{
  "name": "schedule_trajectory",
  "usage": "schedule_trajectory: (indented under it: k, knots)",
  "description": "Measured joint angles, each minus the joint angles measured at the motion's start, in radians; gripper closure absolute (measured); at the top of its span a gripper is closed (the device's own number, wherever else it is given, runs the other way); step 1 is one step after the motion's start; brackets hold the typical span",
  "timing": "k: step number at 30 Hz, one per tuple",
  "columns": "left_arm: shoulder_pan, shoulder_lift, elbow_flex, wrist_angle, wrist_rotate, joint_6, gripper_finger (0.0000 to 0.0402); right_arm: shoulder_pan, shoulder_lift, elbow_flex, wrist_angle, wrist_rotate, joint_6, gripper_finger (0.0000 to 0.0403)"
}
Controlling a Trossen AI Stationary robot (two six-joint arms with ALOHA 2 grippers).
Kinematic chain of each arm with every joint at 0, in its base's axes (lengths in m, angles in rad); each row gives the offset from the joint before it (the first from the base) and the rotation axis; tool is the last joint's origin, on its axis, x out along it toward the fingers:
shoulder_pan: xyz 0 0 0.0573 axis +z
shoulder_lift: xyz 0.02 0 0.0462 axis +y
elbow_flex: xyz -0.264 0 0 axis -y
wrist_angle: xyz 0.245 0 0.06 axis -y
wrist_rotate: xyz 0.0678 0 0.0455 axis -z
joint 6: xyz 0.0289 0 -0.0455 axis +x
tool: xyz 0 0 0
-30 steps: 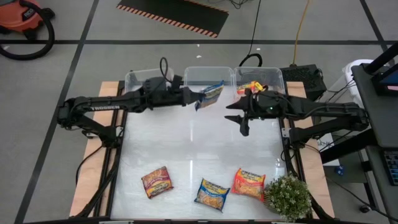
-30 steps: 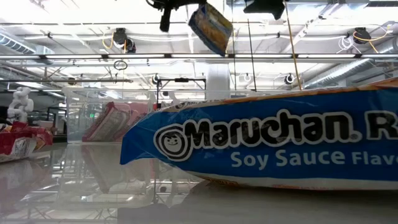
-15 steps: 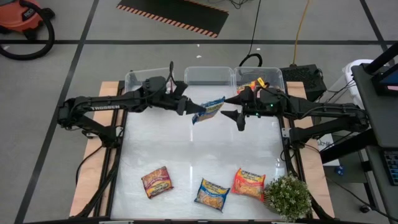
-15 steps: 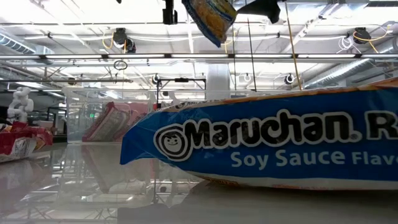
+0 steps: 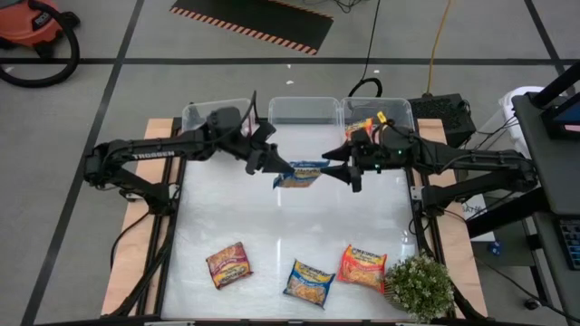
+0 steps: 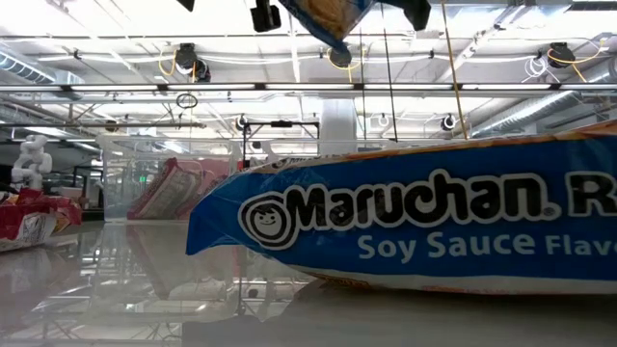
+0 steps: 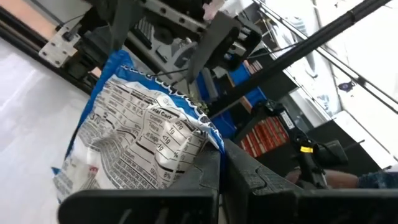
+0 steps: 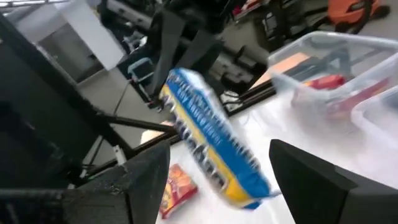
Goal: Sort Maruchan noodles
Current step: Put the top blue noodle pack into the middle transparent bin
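A blue and silver Maruchan packet [image 5: 297,172] hangs in the air over the table's far middle, between my two grippers. My left gripper [image 5: 268,163] is shut on its left end. My right gripper [image 5: 343,168] is open at its right end; in the right wrist view the packet [image 8: 211,146] lies between the spread fingers [image 8: 144,180], and I see no touch. Three more packets lie flat near the near edge: dark red [image 5: 228,263], blue [image 5: 309,282] and orange [image 5: 362,265]. The blue one fills the low view [image 6: 415,222]. My left gripper pinches the packet's end seam [image 7: 208,149] between its two fingers [image 7: 249,180], coming level from the table's left. The packet is lifted clear and sticks out roughly level toward my right gripper, its printed back [image 7: 134,134] facing my left wrist camera.
Three clear bins stand along the far edge: left [image 5: 201,112], middle [image 5: 304,107] and right [image 5: 399,112], the right one holding orange and red packets [image 5: 361,127]. A small potted plant [image 5: 420,285] sits at the near right corner. The table's middle [image 5: 281,222] is bare.
My left gripper has swung from the middle bin toward the near edge. It carried the packet, which has tipped from hanging slanted to lying roughly level. My right gripper has turned and edged left, so that its open fingers now stand around the packet's free end.
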Motion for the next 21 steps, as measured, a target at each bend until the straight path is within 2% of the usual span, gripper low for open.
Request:
schedule_trajectory:
  k: [3, 7, 14, 21]
  knots:
    - [0.015, 0.000, 0.000, 0.016, 0.039, 0.015, 0.0396, 0.029, 0.014, 0.000, -0.002, 0.006, 0.002, 0.0133]
    - [0.031, 0.000, 0.000, 0.048, 0.068, 0.015, 0.0396, 0.055, 0.041, 0.000, 0.004, 0.083, -0.075, 0.0133]
    - [0.057, 0.000, 0.000, 0.080, 0.066, 0.011, 0.0396, 0.036, 0.106, 0.000, 0.011, 0.081, -0.210, 0.0133]
    - [0.060, -0.001, 0.000, 0.077, 0.003, 0.012, 0.0396, -0.044, 0.188, 0.000, 0.183, -0.092, -0.251, 0.0145]
